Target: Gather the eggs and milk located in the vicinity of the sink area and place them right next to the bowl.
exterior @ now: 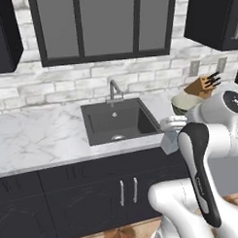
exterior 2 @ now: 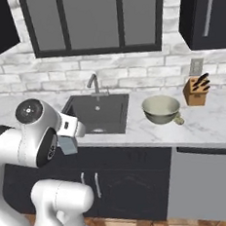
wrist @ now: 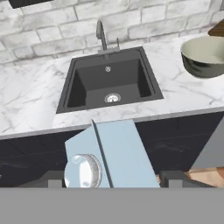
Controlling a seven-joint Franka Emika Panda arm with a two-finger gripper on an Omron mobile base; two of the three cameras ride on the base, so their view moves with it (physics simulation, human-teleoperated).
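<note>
Two dark fingertips [wrist: 50, 180] of the gripper [wrist: 109, 183] stand partly apart, clamped on the milk carton [wrist: 118, 157] between them, gabled top and round cap toward the camera. It hangs before the counter's [wrist: 30, 100] front edge, below the sink [wrist: 109, 81]; the bowl [wrist: 205, 57] sits by the sink's right edge.

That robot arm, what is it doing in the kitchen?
The robot's hand is holding a pale blue milk carton in front of the counter, just below the dark sink. The carton is up in the air, not resting on anything. The beige bowl sits on the marble counter to the right of the sink, with a small egg-like thing already beside it. So the milk looks to be on its way to the bowl but has not got there yet.
</note>
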